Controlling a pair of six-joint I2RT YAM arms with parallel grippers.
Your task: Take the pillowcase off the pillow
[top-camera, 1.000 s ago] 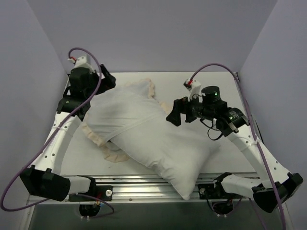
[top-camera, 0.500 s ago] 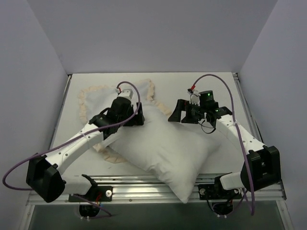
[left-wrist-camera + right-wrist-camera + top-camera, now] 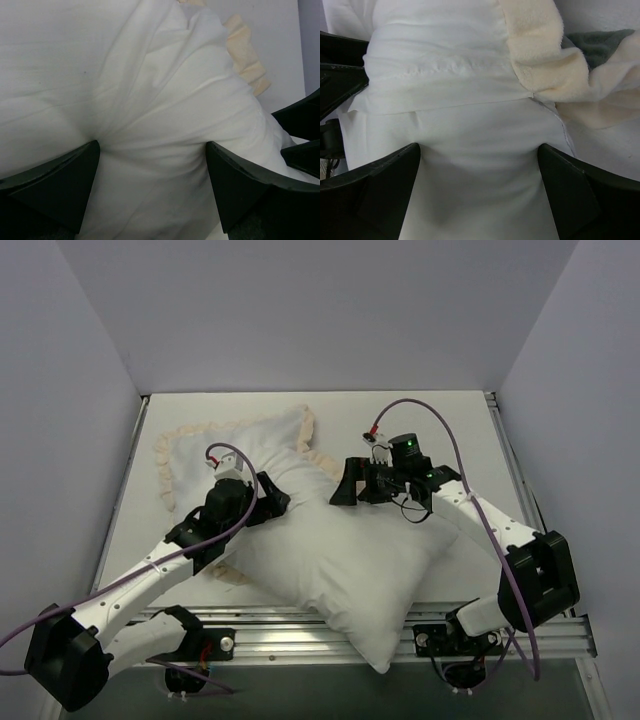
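Pillow [image 3: 350, 560]: plump, white, lying diagonally. Overlapping pillow's far-left end: pillowcase [image 3: 235, 445], cream-frilled, white side up. At pillow's left edge: left gripper [image 3: 272, 498], fingers wide apart, pressed into bunched white fabric; at pillow's far edge: right gripper [image 3: 345, 485], fingers likewise spread over white cloth.

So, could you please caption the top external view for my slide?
Left gripper and right gripper, open, at the pillowcase mouth, pillow partly out.

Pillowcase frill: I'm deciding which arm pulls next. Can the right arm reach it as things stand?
Probably yes. The right end effector, open over white fabric, sits just beside the cream frill of the pillowcase, with nothing between them.
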